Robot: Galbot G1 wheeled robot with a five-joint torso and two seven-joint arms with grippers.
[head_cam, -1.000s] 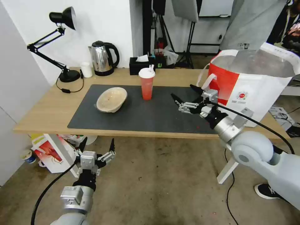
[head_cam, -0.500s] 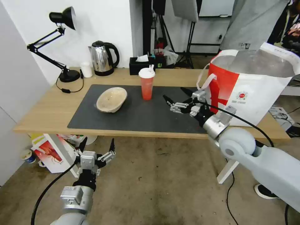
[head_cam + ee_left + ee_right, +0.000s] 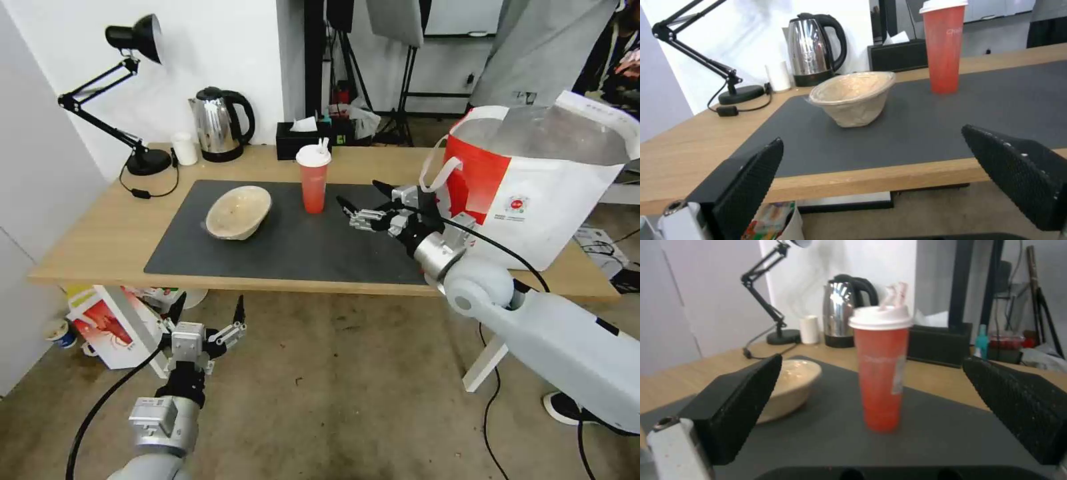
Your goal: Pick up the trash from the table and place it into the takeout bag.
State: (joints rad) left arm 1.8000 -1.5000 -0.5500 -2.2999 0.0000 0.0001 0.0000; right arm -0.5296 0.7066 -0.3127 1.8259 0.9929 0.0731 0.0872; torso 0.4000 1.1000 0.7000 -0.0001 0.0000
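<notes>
hovering over the dark mat [image 3: 293,240], the right claw [image 3: 363,200] gapes wide and empty, aimed at the red cup [image 3: 313,179] standing upright just ahead. beige bowl [image 3: 238,211] sits further left on the counter [image 3: 100,233], bag [image 3: 533,180] at the right. left claw [image 3: 208,313] hangs spread below the counter edge.

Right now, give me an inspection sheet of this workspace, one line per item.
Surface: light-wood table with dark grey mat.
Job's things: red cup upright with white lid and straw; beige bowl tilted on the mat; takeout bag open at the table's right end.
Clutter: desk lamp, kettle, small white cup, black tissue box.
Grippers: right gripper open, beside the cup; left gripper open, below the table edge.
Cables: lamp cord on the tabletop.
Surroundings: crayfish-print box on the floor.
</notes>
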